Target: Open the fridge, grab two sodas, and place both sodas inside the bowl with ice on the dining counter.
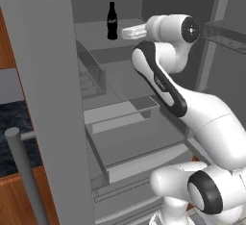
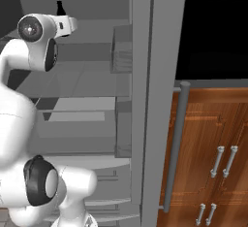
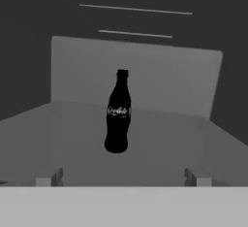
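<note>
My two-finger gripper [image 3: 123, 176] is spread wide and holds nothing, its fingertips [image 3: 48, 177] resting low over a grey shelf [image 3: 160, 143] inside the open grey steel fridge [image 1: 53, 123]. The slim black contoured cola bottle [image 3: 117, 112] stands upright on that shelf, straight ahead and still apart from the fingers. To the right are reddish-brown wood cabinets [image 2: 213, 143].

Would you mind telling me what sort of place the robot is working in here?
Most likely a home kitchen. The robot faces an open grey fridge with a black cola bottle upright on a shelf, and reddish-brown wood cabinets with metal handles stand beside it.
</note>
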Available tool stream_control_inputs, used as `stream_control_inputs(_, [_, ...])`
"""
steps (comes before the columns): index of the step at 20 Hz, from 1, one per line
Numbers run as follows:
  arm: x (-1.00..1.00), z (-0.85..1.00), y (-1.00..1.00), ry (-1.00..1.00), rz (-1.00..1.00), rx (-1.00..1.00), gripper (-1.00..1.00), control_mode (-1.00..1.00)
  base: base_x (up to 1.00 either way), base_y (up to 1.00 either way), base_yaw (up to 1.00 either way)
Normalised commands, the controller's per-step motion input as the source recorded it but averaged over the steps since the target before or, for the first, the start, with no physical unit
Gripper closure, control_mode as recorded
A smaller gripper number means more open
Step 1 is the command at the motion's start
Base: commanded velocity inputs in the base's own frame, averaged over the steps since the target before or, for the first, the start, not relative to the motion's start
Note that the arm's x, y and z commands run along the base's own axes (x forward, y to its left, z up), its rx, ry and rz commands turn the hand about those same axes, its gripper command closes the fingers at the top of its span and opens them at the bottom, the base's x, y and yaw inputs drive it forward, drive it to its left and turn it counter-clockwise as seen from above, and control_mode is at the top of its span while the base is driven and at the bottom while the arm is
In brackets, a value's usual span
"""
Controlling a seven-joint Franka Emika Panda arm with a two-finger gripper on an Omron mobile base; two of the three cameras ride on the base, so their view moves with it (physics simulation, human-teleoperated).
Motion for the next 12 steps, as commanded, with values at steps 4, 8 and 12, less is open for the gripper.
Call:
stream_control_inputs(4, [0.44, 0.31, 0.19, 0.09, 0.00, 0.00, -1.00, -1.00, 0.00, 0.00, 0.00])
stream_control_inputs(8, [0.46, 0.14, 0.08, 0.05, 0.00, 0.01, -1.00, -1.00, 0.00, 0.00, 0.00])
stream_control_inputs(12, [0.48, 0.06, 0.16, 0.04, 0.00, 0.00, -1.00, -1.00, 0.00, 0.00, 0.00])
